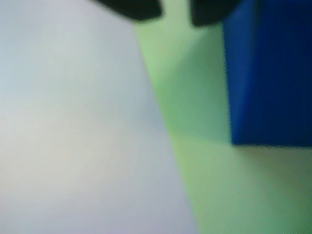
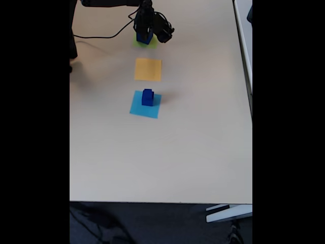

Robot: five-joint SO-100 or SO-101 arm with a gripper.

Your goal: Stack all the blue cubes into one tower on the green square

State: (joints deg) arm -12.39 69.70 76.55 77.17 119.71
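Note:
In the blurred wrist view a dark blue cube (image 1: 270, 73) stands on the green square (image 1: 195, 97), at the right. Two dark tips of my gripper (image 1: 175, 9) show at the top edge; the cube lies to their right, not between them. In the fixed view my gripper (image 2: 144, 30) hangs at the far end of the table, right over that blue cube (image 2: 144, 37) on the green square (image 2: 151, 43). How the jaws stand is not clear. Two more blue cubes (image 2: 148, 97), a smaller on a larger, stand on the light-blue square (image 2: 137, 109).
An orange square (image 2: 148, 69) lies between the green and light-blue squares. A black cable (image 2: 99, 36) runs across the far left of the beige table (image 2: 193, 152). The table's front edge is near the bottom of the fixed view.

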